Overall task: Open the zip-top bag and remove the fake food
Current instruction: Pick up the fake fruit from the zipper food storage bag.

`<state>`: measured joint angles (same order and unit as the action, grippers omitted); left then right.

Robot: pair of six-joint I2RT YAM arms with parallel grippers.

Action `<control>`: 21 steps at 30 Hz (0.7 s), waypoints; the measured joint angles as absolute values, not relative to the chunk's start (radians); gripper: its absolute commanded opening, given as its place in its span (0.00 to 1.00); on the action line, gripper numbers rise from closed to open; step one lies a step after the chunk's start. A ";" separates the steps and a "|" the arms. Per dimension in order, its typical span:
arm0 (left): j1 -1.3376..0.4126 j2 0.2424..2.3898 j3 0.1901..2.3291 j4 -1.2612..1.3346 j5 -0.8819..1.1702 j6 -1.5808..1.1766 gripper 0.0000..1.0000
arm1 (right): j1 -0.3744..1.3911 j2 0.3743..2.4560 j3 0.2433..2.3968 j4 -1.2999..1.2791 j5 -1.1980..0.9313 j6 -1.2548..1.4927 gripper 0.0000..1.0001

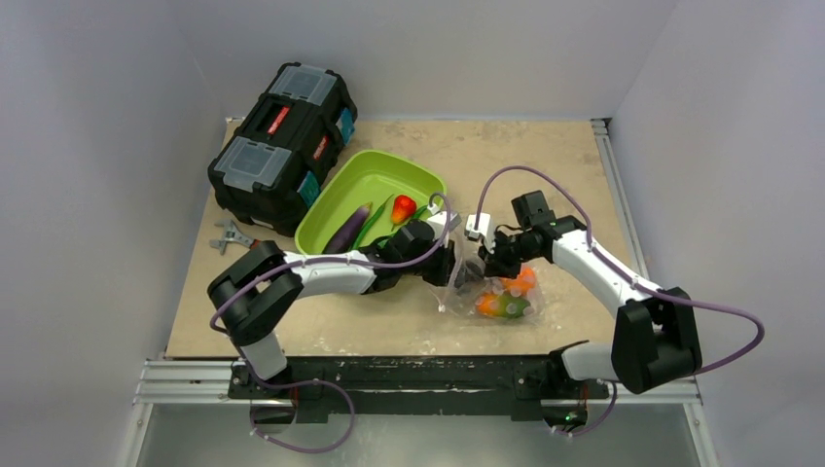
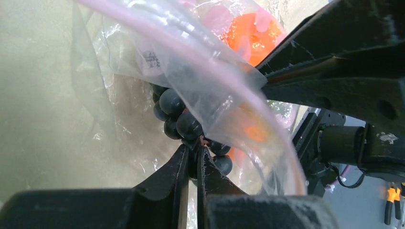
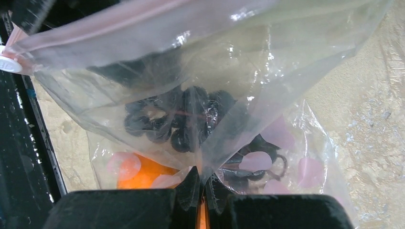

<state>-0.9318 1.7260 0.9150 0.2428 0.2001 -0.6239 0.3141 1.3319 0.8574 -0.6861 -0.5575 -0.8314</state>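
Note:
The clear zip-top bag (image 1: pixel 457 297) lies between my two grippers, its pink zip strip arching open in the left wrist view (image 2: pixel 210 81). My left gripper (image 1: pixel 455 268) reaches into its mouth, with its jaws (image 2: pixel 194 149) shut on a dark grape bunch (image 2: pixel 174 102). My right gripper (image 1: pixel 489 263) is shut on a fold of the bag film (image 3: pixel 202 179) and holds the bag (image 3: pixel 267 62) up. The grapes (image 3: pixel 186 119) and an orange fruit (image 3: pixel 143 174) show through the plastic. The orange fruit (image 1: pixel 523 280) and the mango (image 1: pixel 501 307) are in the bag.
The lime-green tray (image 1: pixel 379 175) behind the left arm holds the purple eggplant (image 1: pixel 347 231), the green pod (image 1: pixel 375 222) and the red pepper (image 1: pixel 404 207). A black toolbox (image 1: pixel 282 146) stands at the back left. A wrench (image 1: pixel 231 236) lies near the left edge.

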 measured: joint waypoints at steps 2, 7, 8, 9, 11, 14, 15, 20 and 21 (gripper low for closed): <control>-0.929 1.707 0.907 0.239 0.211 -0.623 0.00 | 0.314 1.332 0.855 -0.683 -0.556 -0.832 0.00; -0.918 1.673 0.901 0.206 0.253 -0.616 0.00 | 0.314 1.332 0.844 -0.682 -0.559 -0.846 0.00; -0.915 1.668 0.901 0.197 0.261 -0.614 0.00 | 0.314 1.332 0.842 -0.682 -0.559 -0.850 0.00; -0.910 1.663 0.901 0.185 0.272 -0.610 0.00 | 0.314 1.332 0.841 -0.682 -0.558 -0.853 0.00; -0.898 1.649 0.901 0.154 0.295 -0.605 0.00 | 0.315 1.332 0.835 -0.675 -0.551 -0.856 0.00; -0.877 1.617 0.901 0.100 0.326 -0.589 0.00 | 0.315 1.328 0.825 -0.671 -0.540 -0.857 0.00; -0.871 1.604 0.901 0.083 0.333 -0.583 0.00 | 0.315 1.327 0.825 -0.670 -0.540 -0.857 0.00; -0.847 1.516 0.897 0.026 0.368 -0.561 0.00 | 0.318 1.313 0.824 -0.676 -0.553 -0.883 0.00; -0.843 1.505 0.894 0.027 0.376 -0.561 0.00 | 0.318 1.307 0.823 -0.683 -0.565 -0.893 0.00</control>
